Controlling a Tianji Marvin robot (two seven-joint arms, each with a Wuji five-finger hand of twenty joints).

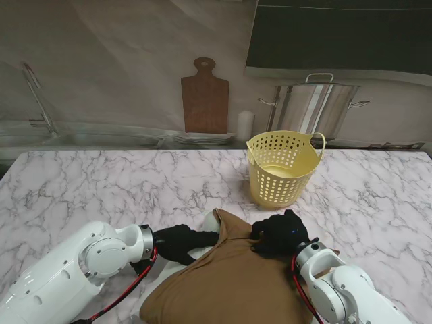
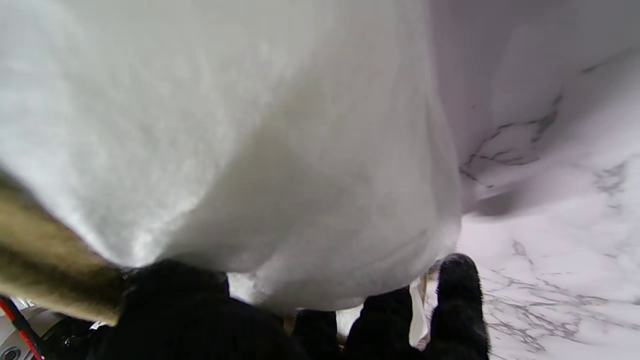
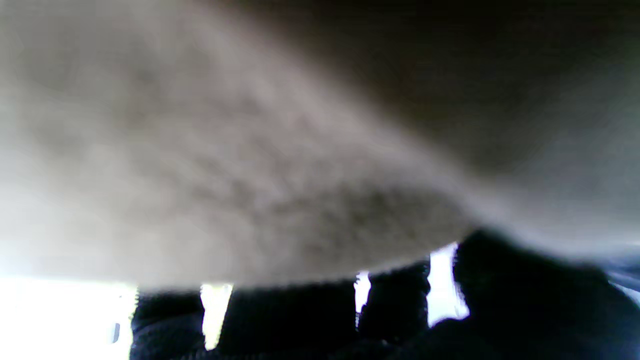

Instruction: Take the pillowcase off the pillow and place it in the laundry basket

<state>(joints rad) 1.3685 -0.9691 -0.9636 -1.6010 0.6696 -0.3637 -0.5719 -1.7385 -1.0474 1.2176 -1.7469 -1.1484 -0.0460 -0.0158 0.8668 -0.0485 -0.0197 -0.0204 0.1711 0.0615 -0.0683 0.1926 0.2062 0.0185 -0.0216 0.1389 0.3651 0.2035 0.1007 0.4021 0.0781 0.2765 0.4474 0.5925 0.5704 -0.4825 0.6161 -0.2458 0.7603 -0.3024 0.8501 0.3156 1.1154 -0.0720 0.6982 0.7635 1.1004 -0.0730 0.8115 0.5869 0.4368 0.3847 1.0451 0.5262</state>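
The pillow, in its brown pillowcase [image 1: 229,283], lies at the table's near edge between my arms. A strip of white pillow [image 1: 204,219] shows at the case's left side. My left hand [image 1: 179,241], in a black glove, is open against that white end. In the left wrist view the white pillow [image 2: 250,150] fills the picture, with the pillowcase [image 2: 45,265] at one edge and my left hand [image 2: 200,320] open beneath. My right hand [image 1: 280,234] clutches the case's bunched top. Blurred pillowcase [image 3: 250,175] covers the right wrist view over my right hand [image 3: 500,310].
A yellow perforated laundry basket [image 1: 280,169] stands upright just beyond the pillow, slightly right of centre. Bare marble table [image 1: 101,189] stretches to the left and far right. Against the back wall are a wooden cutting board [image 1: 204,98], a steel pot [image 1: 314,108] and a sink.
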